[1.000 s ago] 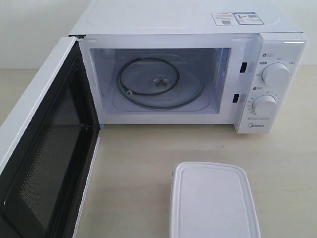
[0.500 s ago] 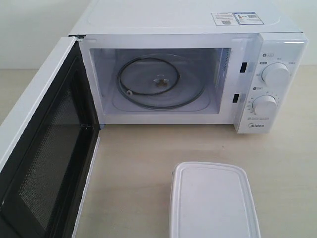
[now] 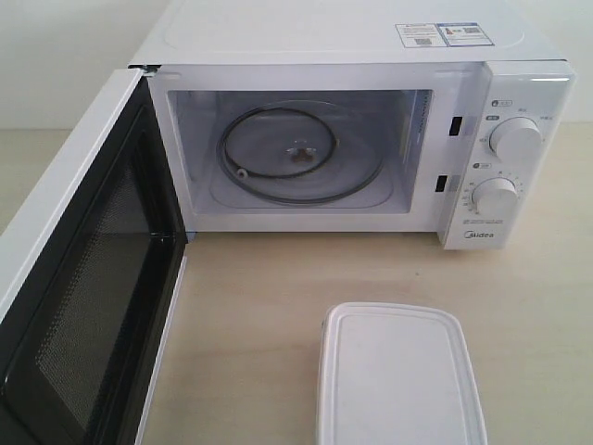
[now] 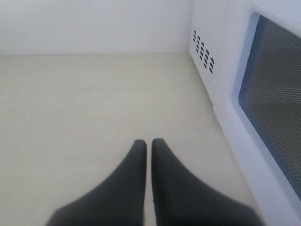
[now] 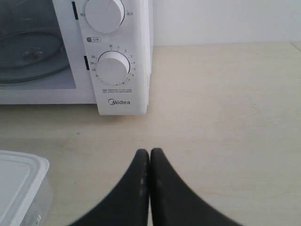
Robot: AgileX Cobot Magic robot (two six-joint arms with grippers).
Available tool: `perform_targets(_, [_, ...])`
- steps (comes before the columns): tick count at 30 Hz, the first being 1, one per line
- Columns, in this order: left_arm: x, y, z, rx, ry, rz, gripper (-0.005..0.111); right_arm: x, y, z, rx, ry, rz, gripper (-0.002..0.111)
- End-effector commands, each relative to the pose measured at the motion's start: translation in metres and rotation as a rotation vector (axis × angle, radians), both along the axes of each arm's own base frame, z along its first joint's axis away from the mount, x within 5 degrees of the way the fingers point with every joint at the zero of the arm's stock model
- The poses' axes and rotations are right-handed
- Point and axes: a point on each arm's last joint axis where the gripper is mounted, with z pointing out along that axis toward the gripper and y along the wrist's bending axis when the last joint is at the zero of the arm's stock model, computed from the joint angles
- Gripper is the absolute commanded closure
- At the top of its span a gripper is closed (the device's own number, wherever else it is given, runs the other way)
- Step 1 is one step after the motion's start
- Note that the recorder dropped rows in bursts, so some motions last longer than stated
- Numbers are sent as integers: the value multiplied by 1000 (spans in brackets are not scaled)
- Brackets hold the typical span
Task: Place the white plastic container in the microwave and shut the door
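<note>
The white plastic container stands lidded on the table in front of the microwave, near the front edge; a corner of the container also shows in the right wrist view. The door is swung wide open to the left, its black mesh inner face showing. Inside lies the glass turntable, bare. My left gripper is shut on nothing, over bare table beside the door's outer face. My right gripper is shut and empty, right of the container, before the dials. Neither gripper appears in the exterior view.
The pale wooden table stretches between the microwave and the container. A white wall rises behind. The open door takes up the left side of the table.
</note>
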Motion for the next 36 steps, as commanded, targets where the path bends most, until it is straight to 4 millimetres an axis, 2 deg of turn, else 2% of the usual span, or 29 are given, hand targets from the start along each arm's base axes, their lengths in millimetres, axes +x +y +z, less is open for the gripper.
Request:
perform_targets(1, [0, 0, -1, 3, -1, 2, 102, 0, 0, 1, 2, -9, -6, 109])
perform_targets(19, [0, 0, -1, 3, -1, 2, 102, 0, 0, 3, 3, -36, -7, 109])
perform_targets(22, [0, 0, -1, 3, -1, 2, 102, 2, -1, 13, -1, -150, -13, 109])
perform_targets(26, [0, 0, -1, 3, -1, 2, 102, 2, -2, 39, 10, -429, -24, 109])
perform_targets(29, [0, 0, -1, 3, -1, 2, 102, -1, -2, 51, 15, -573, -30, 109])
perform_targets(31, [0, 0, -1, 3, -1, 2, 102, -3, -3, 56, -1, -624, -32, 109])
perform_targets(34, [0, 0, -1, 3, -1, 2, 102, -4, -3, 59, -140, -668, -44, 109])
perform_targets(36, [0, 0, -1, 3, -1, 2, 102, -5, -6, 61, -102, -690, -76, 109])
